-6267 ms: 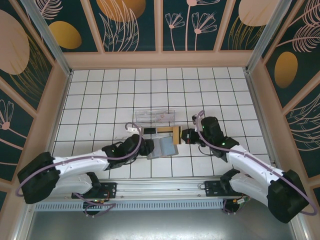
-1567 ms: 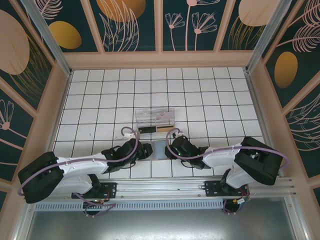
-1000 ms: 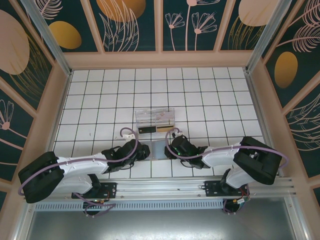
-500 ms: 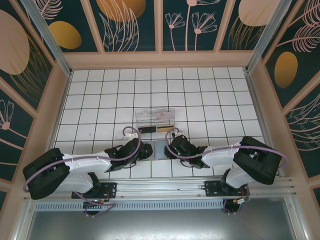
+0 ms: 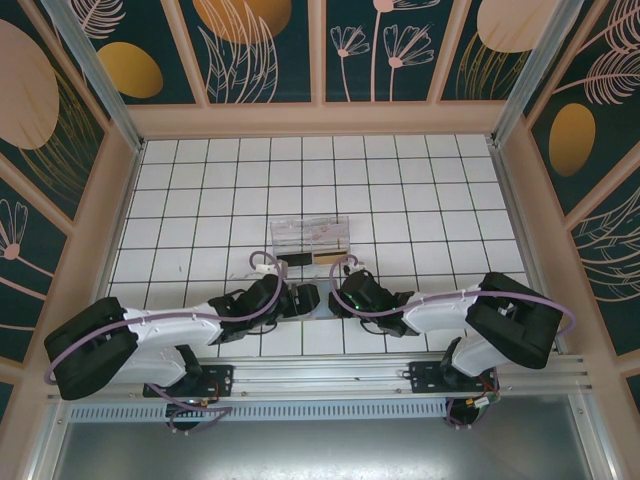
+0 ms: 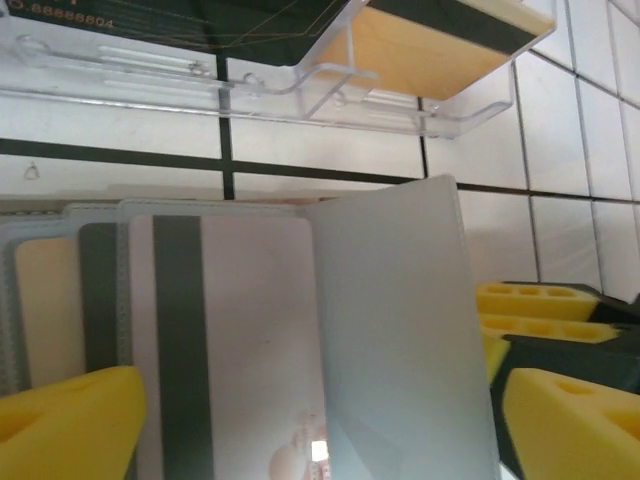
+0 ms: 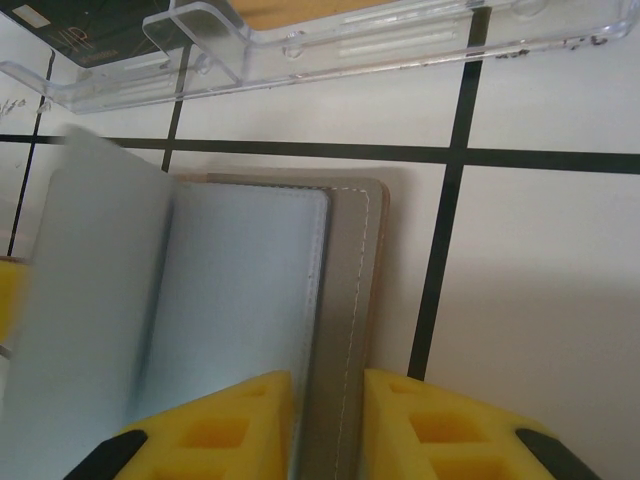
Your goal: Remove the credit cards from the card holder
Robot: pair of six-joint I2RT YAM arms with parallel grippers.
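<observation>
Just popped my left gripper wide, released astride card holder; right gripper part open astride its stitched edge, w/ credit cards inside.

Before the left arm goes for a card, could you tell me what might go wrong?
The left fingers stand open, so the raised panel looks unheld and may flop over the striped card. The right fingers sit part open at the edge of the card holder, not gripping it; pulling could drag it into the clear tray.
</observation>
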